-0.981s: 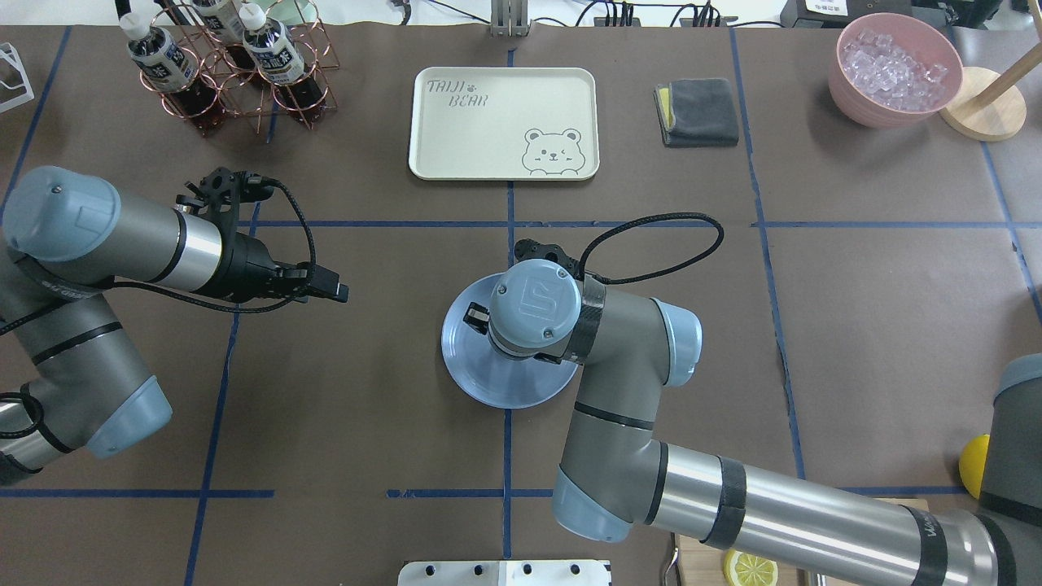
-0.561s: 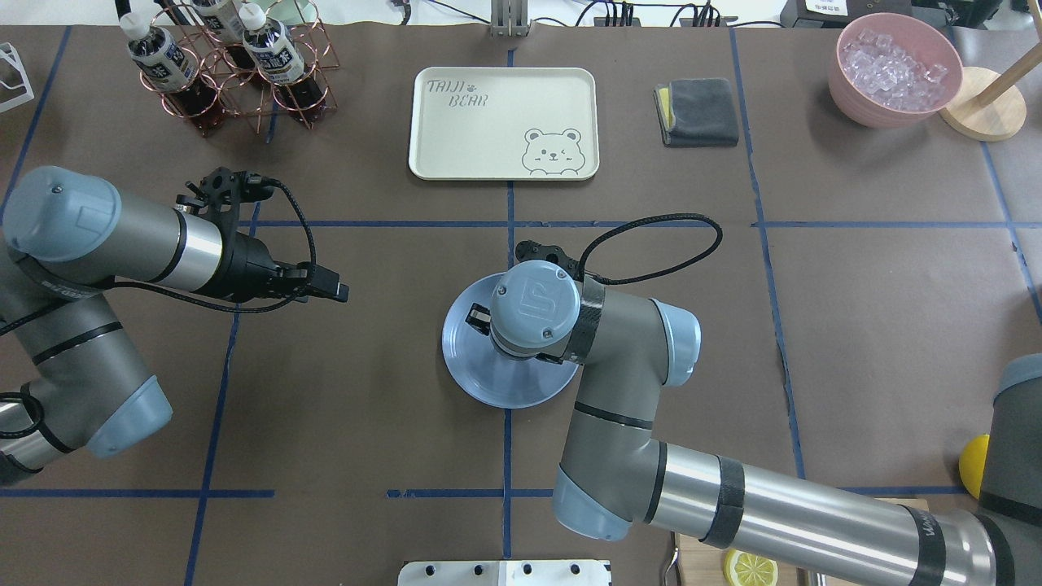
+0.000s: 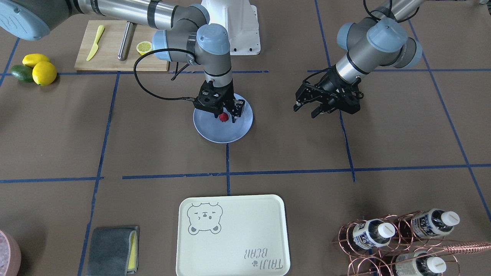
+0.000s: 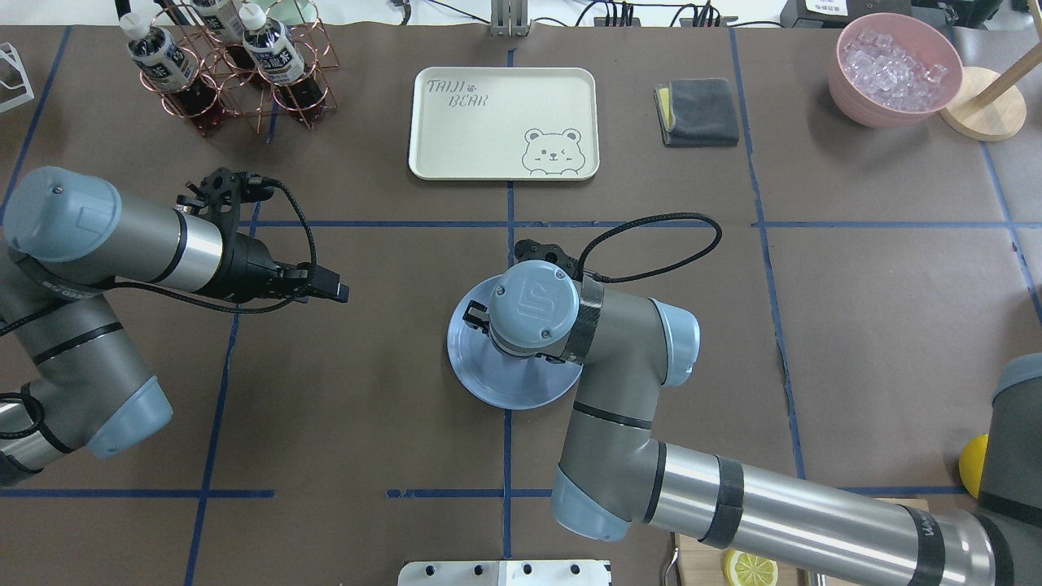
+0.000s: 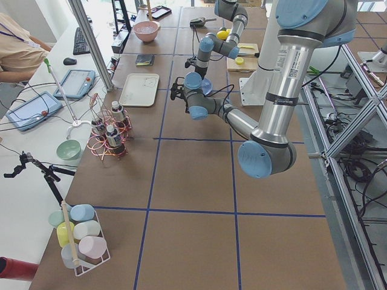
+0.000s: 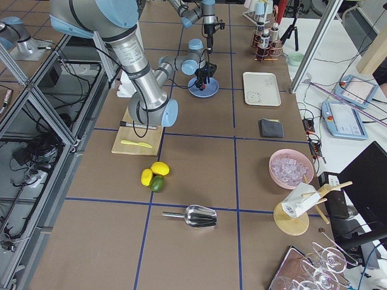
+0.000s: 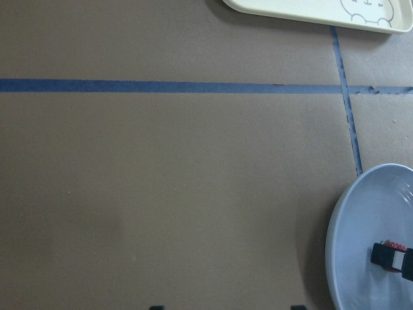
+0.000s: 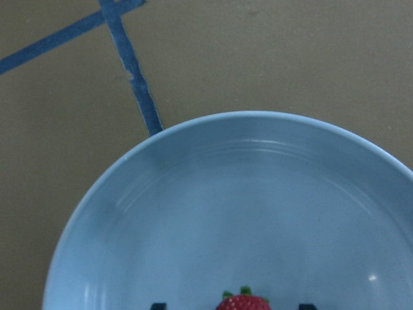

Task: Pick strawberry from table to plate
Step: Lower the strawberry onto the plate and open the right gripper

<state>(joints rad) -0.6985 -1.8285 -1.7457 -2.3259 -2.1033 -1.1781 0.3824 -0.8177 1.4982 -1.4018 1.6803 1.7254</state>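
Observation:
The small red strawberry (image 3: pixel 222 117) lies on the light-blue plate (image 3: pixel 215 133) near the table's middle. My right gripper (image 3: pixel 224 114) points straight down over the plate and is open. Its fingers stand on either side of the berry with gaps between. In the right wrist view the strawberry (image 8: pixel 244 302) sits at the bottom edge on the plate (image 8: pixel 226 194). Overhead, my right wrist hides the berry and much of the plate (image 4: pixel 505 389). My left gripper (image 3: pixel 306 111) hovers open and empty beside the plate, well apart from it.
A cream bear tray (image 4: pixel 505 122) lies beyond the plate, with a copper rack of bottles (image 4: pixel 236 73), a grey cloth (image 4: pixel 698 112) and a pink bowl of ice (image 4: pixel 895 69) along the far edge. A cutting board (image 3: pixel 111 53) and lemons (image 3: pixel 38 69) lie near the robot's base.
In the overhead view the plate under my right wrist has shifted slightly to the right. The left arm has not moved.

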